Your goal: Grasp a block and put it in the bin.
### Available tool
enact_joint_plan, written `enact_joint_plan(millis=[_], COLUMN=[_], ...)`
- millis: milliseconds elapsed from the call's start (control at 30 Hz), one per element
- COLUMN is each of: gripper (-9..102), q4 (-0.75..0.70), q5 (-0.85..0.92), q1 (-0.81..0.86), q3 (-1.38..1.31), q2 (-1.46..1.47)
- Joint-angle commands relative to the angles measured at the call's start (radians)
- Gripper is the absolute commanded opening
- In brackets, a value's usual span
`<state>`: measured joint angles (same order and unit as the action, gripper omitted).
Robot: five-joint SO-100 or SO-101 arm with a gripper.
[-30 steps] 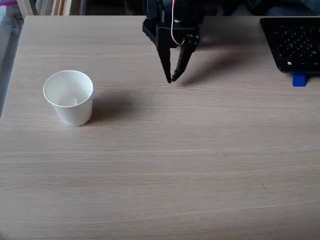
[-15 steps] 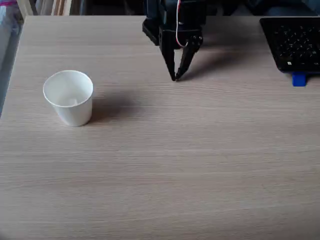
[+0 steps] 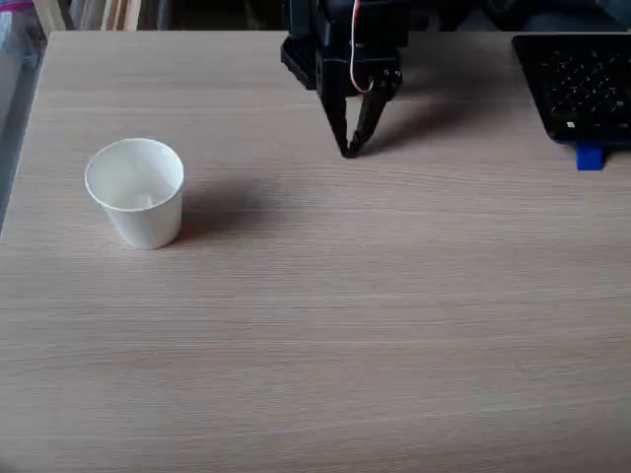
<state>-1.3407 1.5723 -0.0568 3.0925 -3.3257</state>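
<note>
Bin upright, mouth up, long axis vertical, gripper pointing down w/ tips together, nothing held, keyboard and blue piece at right, table between bare.

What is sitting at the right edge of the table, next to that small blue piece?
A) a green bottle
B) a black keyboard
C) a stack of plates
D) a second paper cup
B: in the fixed view a black keyboard lies at the table's right edge, with the small blue piece at its near edge.
</note>
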Motion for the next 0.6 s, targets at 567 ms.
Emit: enact_joint_plan(millis=[567], gripper=[0], q4=[-0.006], q5=[0.021], q1=[0.009], q3=[0.015], q2=[-0.006])
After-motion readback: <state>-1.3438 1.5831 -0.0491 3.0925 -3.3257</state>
